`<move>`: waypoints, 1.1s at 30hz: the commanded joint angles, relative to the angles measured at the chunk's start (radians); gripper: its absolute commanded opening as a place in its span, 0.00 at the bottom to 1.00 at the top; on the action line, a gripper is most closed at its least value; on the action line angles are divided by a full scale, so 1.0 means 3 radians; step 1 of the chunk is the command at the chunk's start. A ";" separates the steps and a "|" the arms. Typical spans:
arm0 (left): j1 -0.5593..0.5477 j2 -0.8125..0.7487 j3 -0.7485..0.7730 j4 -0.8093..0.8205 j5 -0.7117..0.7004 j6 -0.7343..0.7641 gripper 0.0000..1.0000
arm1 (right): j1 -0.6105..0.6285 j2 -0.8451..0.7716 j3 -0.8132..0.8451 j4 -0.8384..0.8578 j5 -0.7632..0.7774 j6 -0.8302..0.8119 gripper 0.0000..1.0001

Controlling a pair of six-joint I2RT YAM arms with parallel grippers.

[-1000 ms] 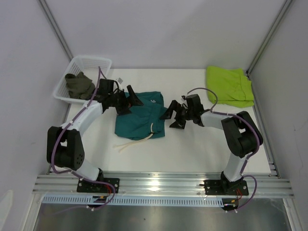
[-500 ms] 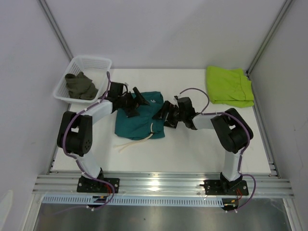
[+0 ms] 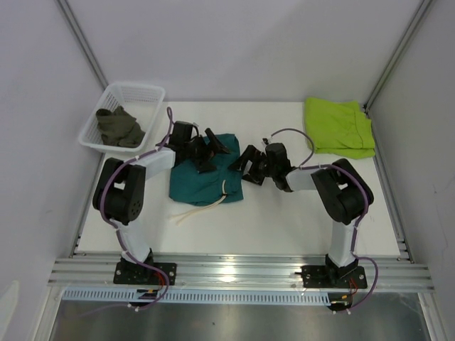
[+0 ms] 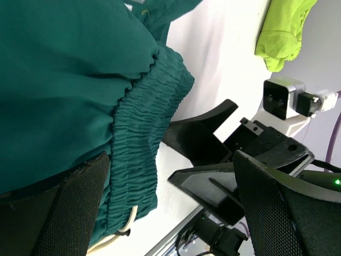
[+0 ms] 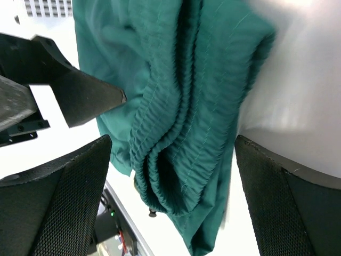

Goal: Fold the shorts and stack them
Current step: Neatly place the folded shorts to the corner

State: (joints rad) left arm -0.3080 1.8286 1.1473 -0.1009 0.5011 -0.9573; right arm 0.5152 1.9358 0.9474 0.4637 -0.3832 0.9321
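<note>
The teal shorts point(image 3: 205, 181) lie crumpled at the table's middle, with the cream drawstring point(image 3: 201, 209) trailing at the near side. My left gripper point(image 3: 212, 153) is open over their far right part. In the left wrist view point(image 4: 176, 208) one finger hovers above the teal cloth point(image 4: 64, 80). My right gripper point(image 3: 246, 165) is open at their right edge. In the right wrist view point(image 5: 173, 202) the gathered waistband point(image 5: 197, 112) lies between the fingers. The lime-green shorts point(image 3: 340, 126) lie folded at the far right. The dark olive shorts point(image 3: 119, 126) are in the basket.
A white basket point(image 3: 135, 89) stands at the far left corner. The two grippers face each other closely; the right one point(image 4: 213, 144) shows in the left wrist view and the left one point(image 5: 69, 90) in the right wrist view. An aluminium rail point(image 3: 234, 268) runs along the near edge.
My left gripper has moved right, over the far right part of the teal shorts. My right gripper has moved left to their right edge. The shorts have barely shifted.
</note>
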 commanded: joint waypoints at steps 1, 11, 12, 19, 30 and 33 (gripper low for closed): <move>-0.0021 0.0066 0.0052 0.0188 -0.0003 -0.0107 0.99 | -0.0096 0.0087 -0.0034 -0.0042 0.0193 -0.0080 0.99; -0.0042 0.0107 -0.0132 0.0316 -0.0075 -0.0148 0.99 | 0.0001 0.0353 0.0155 -0.0129 0.0122 -0.0218 0.99; -0.0042 0.0122 -0.0158 0.0417 -0.0090 -0.0148 0.99 | 0.0062 0.0373 0.0155 -0.0124 0.0122 -0.0213 0.99; -0.0052 0.0214 -0.0281 0.0490 -0.0121 -0.0112 0.99 | 0.0205 0.0491 0.0079 0.0065 0.0106 -0.0060 1.00; -0.0078 0.0174 -0.0357 0.0730 -0.0101 -0.0225 0.99 | 0.0256 0.0736 0.0217 0.0106 -0.0062 -0.0003 0.54; -0.0083 0.0163 -0.0368 0.0776 -0.0095 -0.0245 0.99 | 0.0282 0.0823 0.0263 0.0152 -0.0113 0.0043 0.53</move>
State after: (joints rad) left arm -0.3130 1.8889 1.0462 0.0731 0.4728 -1.0054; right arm 0.5694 2.1029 1.0298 0.6174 -0.4053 0.9562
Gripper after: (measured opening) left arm 0.993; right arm 0.535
